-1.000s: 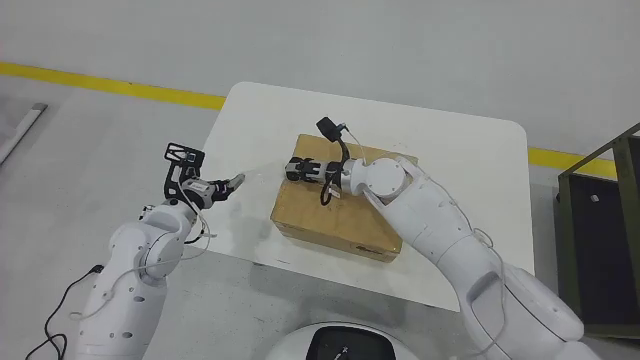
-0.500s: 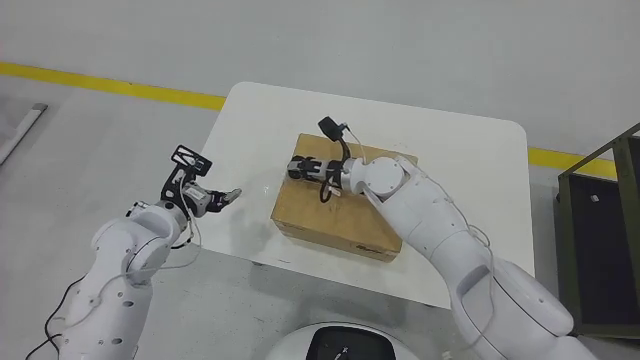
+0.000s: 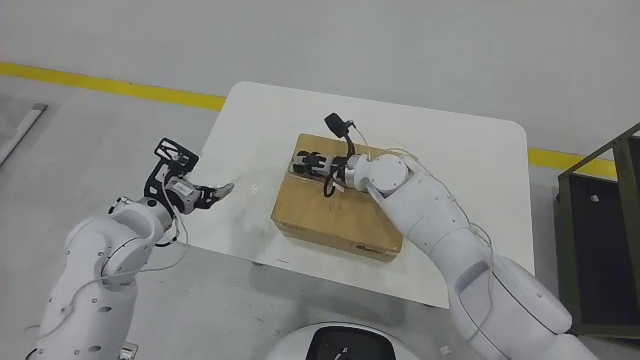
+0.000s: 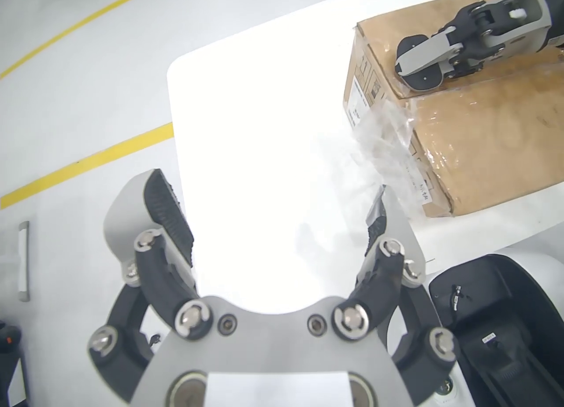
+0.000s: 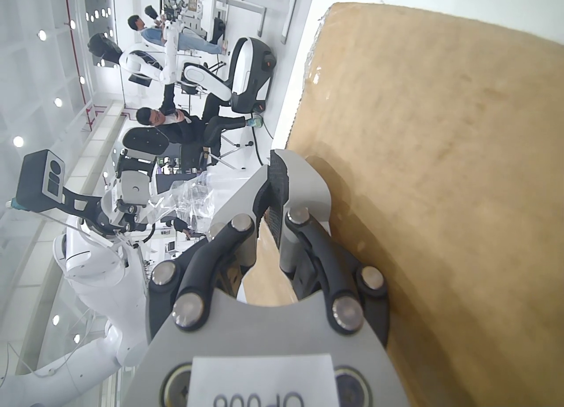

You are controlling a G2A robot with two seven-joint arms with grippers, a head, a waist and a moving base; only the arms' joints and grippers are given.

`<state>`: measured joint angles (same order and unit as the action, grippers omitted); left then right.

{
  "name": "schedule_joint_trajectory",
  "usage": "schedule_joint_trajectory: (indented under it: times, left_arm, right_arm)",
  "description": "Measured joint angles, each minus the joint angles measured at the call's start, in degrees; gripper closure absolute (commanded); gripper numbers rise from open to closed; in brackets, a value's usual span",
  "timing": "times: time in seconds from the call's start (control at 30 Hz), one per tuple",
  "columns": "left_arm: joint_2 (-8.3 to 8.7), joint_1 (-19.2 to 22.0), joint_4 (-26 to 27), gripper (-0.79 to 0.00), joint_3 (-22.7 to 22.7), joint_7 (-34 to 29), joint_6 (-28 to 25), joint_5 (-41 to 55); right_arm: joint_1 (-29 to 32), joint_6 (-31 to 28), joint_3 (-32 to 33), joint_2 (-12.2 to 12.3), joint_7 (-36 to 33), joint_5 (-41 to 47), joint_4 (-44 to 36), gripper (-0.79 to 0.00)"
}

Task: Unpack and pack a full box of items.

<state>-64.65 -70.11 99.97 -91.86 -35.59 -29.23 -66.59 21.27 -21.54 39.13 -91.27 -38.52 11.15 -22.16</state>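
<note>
Your brown rectangular cardboard box (image 3: 338, 215) sat closed on the white, round-cornered desk (image 3: 450, 140), on the side nearest the robot and a little left of the desk's middle. Its flaps were down, and glossy clear film covered part of the top (image 4: 484, 149).

Your right end effector (image 3: 302, 167) lay on the box's top near the far left corner. Its fingers were pressed together with nothing visible between them. In the right wrist view, that end effector (image 5: 277, 171) had its black ribbed pads (image 5: 277, 193) meeting, and one finger lay flat against the cardboard (image 5: 440, 162). From the left wrist view you could see the same end effector (image 4: 414, 72) resting just inside the box's top edge, beside the seam between the flaps.

Your left end effector (image 3: 222, 194) hung over the desk's left edge (image 4: 264, 118), apart from the box and pointing toward it. Its fingers were spread wide (image 4: 269, 193) and gripped nothing between them. A crumpled strip of clear plastic tape (image 4: 387, 140) clung to the tip of one finger. From there the tape stretched to the near side of the box and overlapped the white labels (image 4: 359, 91) there. The right wrist view showed the same strip (image 5: 196, 193) bunched beside that far end effector (image 5: 132, 206).
</note>
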Motion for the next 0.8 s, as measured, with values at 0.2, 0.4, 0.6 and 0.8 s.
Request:
schedule_joint_trajectory:
  times: [0.2,0.4,0.6,0.8]
  left_arm:
    - [0.26,0.3,-0.4,-0.785,-1.1,-0.3,0.7,3.9]
    - [0.64,0.7,-0.1,-0.785,-1.7,-0.8,1.0,4.3]
    - [0.65,0.7,-0.1,-0.785,-1.7,-0.7,1.0,4.2]
    - [0.65,0.7,-0.1,-0.785,-1.7,-0.7,1.0,4.2]
  right_arm:
    - [0.2,-0.4,0.7,-0.2,-0.1,-0.5,0.7,0.0]
    - [0.3,-0.3,1.2,-0.5,-0.2,-1.2,1.3,0.0]
    - [0.2,-3.8,2.9,-0.2,1.0,-0.4,1.2,0.0]
    - [1.0,-10.2,5.4,0.7,-3.7,2.2,-1.5,0.0]
